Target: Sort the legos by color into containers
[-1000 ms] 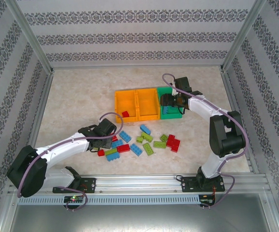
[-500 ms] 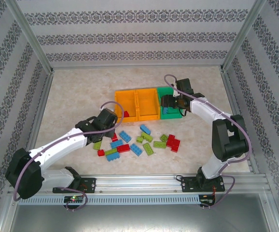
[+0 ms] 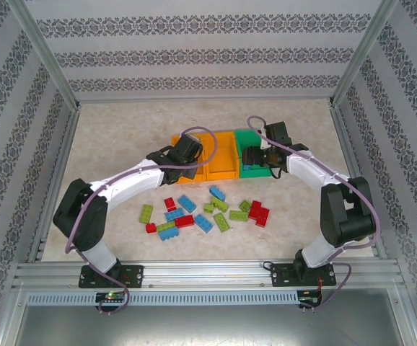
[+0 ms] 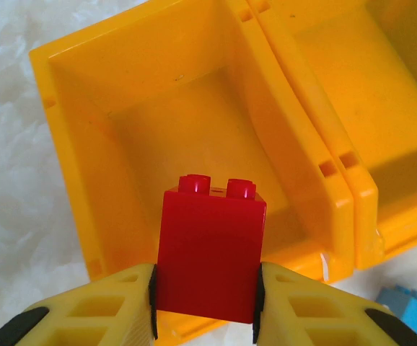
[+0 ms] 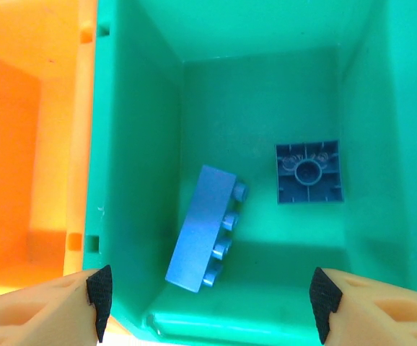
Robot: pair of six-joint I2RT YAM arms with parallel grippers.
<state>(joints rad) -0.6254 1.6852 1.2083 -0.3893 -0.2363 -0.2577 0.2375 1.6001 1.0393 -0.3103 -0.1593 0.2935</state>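
Left jaws are clamped on a red brick (image 4: 210, 252), pinching its 2 sides, studs pointing away. It's hanging right over the left orange bin (image 4: 71, 166), so this looks like the drop step for red. Next move, I'd guess, just needs those jaws to spread so the brick falls inside the walls and not on the rim.

Right jaws are spread wide with nothing between them, above the green bin (image 5: 143, 108). A long blue brick (image 5: 201, 227) and a flipped square blue one (image 5: 309, 171) lie inside.

About 15 loose legos (image 3: 208, 209) are left on the table (image 3: 122, 137) in front of the bins.
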